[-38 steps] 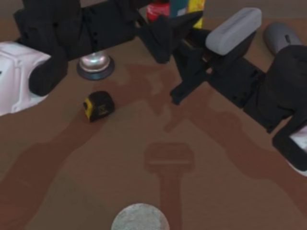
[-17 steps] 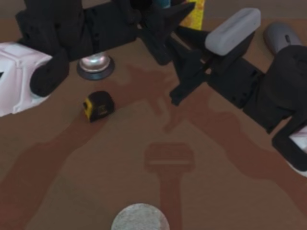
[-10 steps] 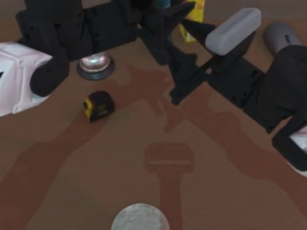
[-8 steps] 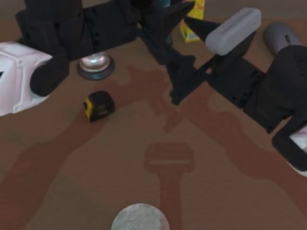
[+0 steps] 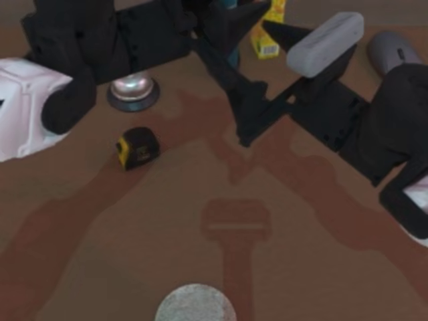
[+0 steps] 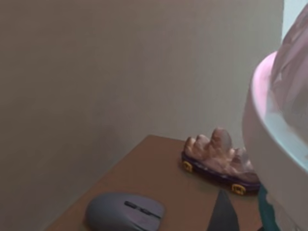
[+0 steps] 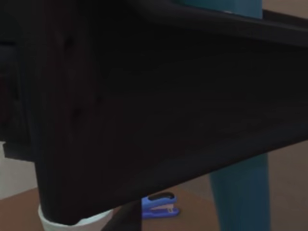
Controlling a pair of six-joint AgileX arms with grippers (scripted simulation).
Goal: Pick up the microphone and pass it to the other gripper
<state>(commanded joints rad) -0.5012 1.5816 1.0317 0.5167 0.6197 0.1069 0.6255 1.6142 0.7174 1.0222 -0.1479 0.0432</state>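
The microphone shows only in slivers: a strip of its teal handle (image 5: 232, 59) in the top view and a long teal shaft (image 7: 240, 192) in the right wrist view. My left gripper (image 5: 231, 23) is shut on it at the table's far middle. Its black body (image 7: 144, 96) fills most of the right wrist view. My right gripper (image 5: 244, 57) reaches in from the right and stands open, one finger on each side of the left gripper and the handle. In the left wrist view a large white rounded shape (image 6: 279, 120) with a teal edge (image 6: 262, 207) sits beside one dark finger (image 6: 222, 214).
A silver bell (image 5: 132, 90) and a black-and-yellow tape measure (image 5: 137, 148) sit at left centre. A yellow box (image 5: 266, 39) and a grey mouse (image 5: 394, 47) lie at the far edge. A grey disc (image 5: 195, 306) lies at the front, a blue stapler (image 7: 161, 204) beyond the grippers.
My right gripper's fingers have spread wide apart around the left gripper, uncovering more of the yellow box. The left gripper has stayed put since a second ago.
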